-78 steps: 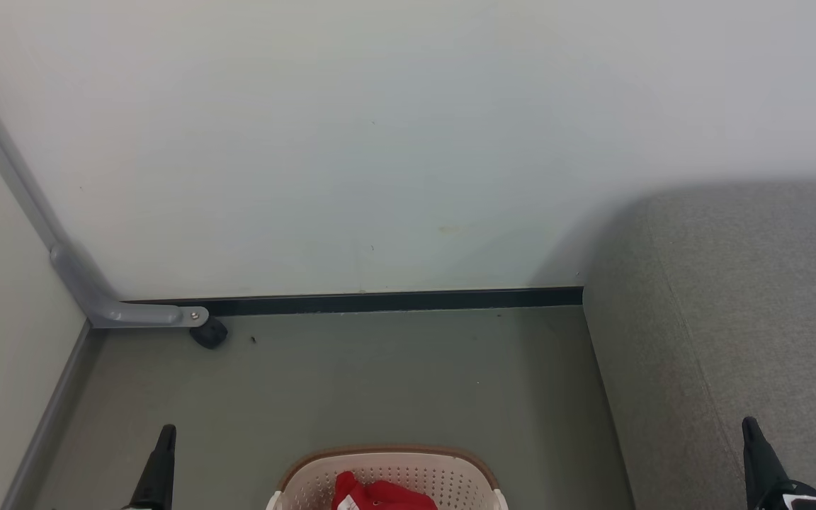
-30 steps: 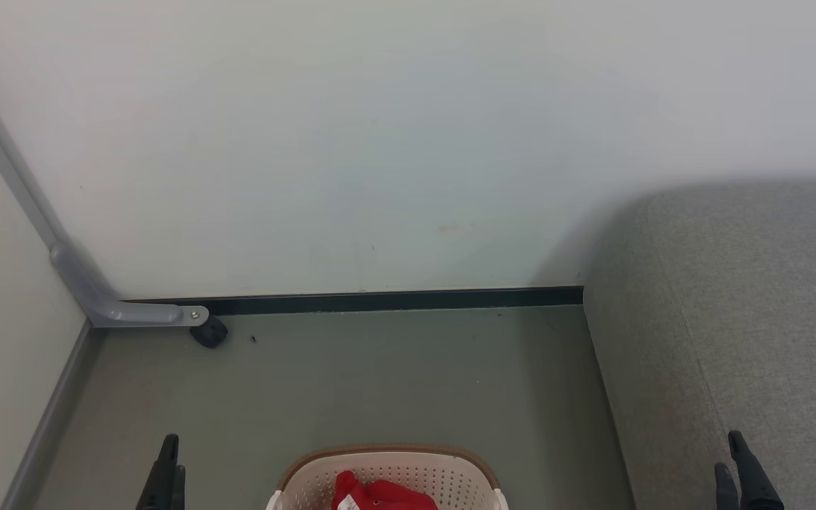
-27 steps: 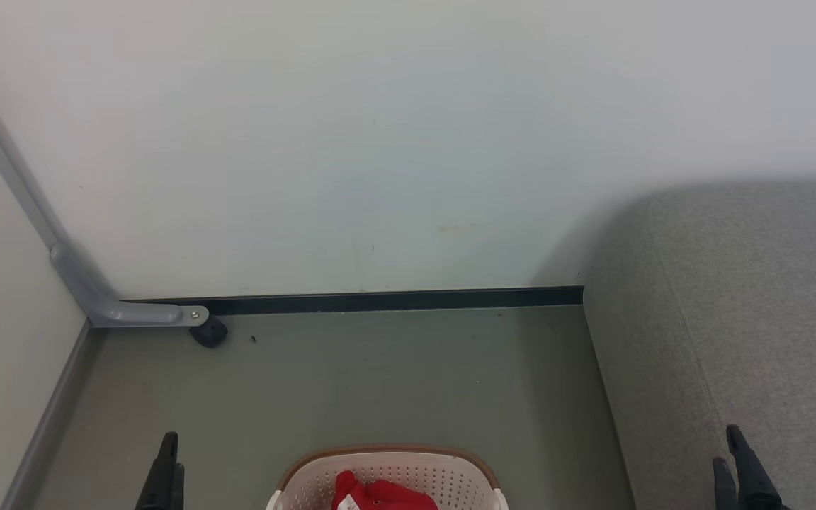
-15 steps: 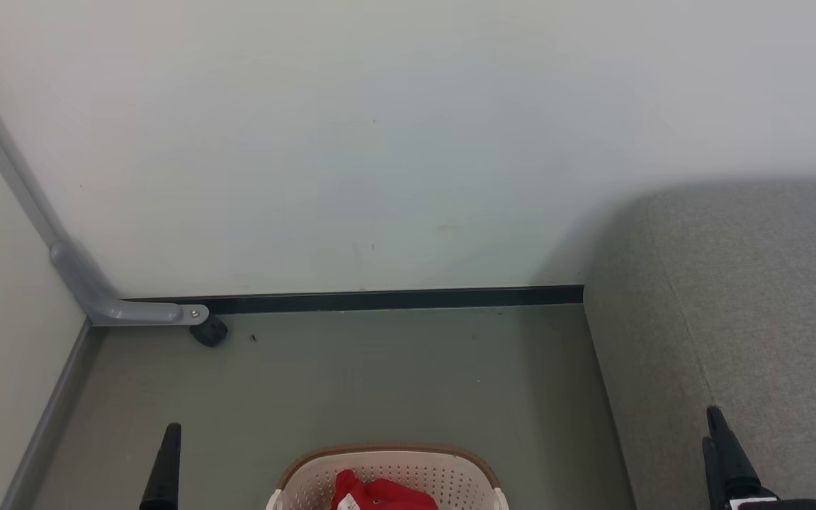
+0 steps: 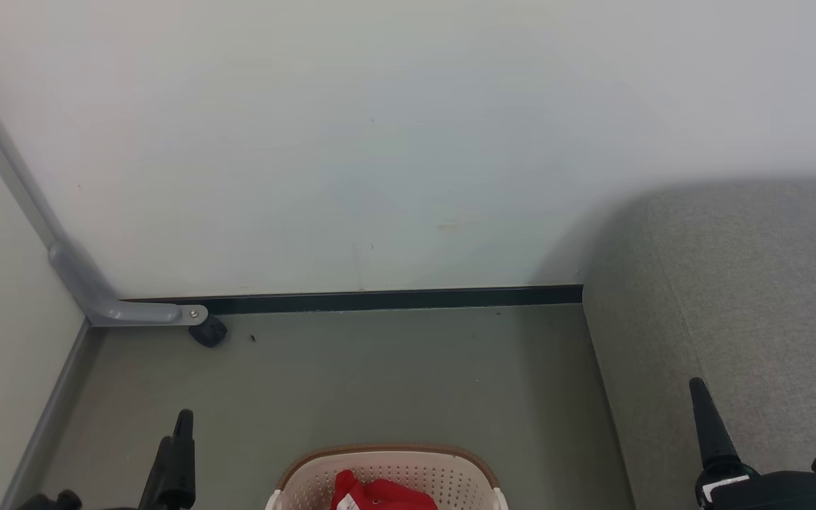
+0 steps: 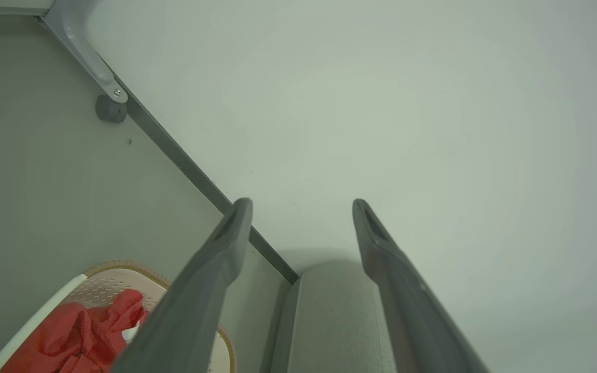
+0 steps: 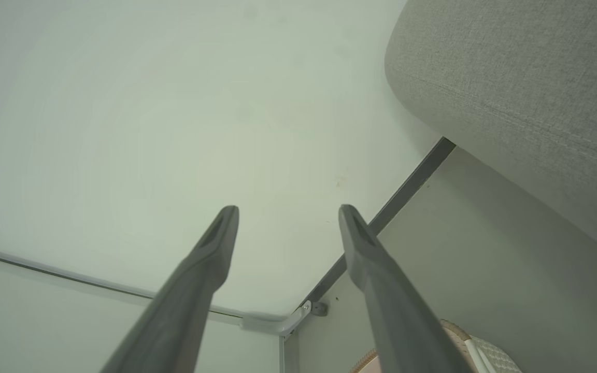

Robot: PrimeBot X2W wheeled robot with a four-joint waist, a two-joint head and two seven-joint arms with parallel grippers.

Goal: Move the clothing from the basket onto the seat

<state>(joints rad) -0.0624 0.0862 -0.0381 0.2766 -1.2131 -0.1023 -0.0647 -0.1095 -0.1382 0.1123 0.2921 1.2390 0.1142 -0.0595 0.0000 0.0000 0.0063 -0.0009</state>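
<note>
Nothing has been moved yet, by the look of it: the seat (image 5: 769,283), a grey fabric cushion with a rounded corner filling 3 to 5 o'clock of the head view, has no clothing on the part that shows, and the whole job appears to lie ahead. The basket (image 5: 443,476) stands on the floor at 6 o'clock, just left of the seat, cut by the frame edge. The clothing (image 5: 380,494) lies bunched inside it, red with a scrap of white. The left gripper (image 6: 302,203) at 7 o'clock and the right gripper (image 7: 287,211) at 5 o'clock both stand wide and hold nothing, one either side of the basket and apart from it. The wall (image 5: 380,142) is plain and pale, the floor (image 5: 380,382) smooth grey-green, a dark skirting (image 5: 394,299) between them. A grey bracket (image 5: 117,312) with a black wheel (image 5: 208,331) sits at 8 o'clock
</note>
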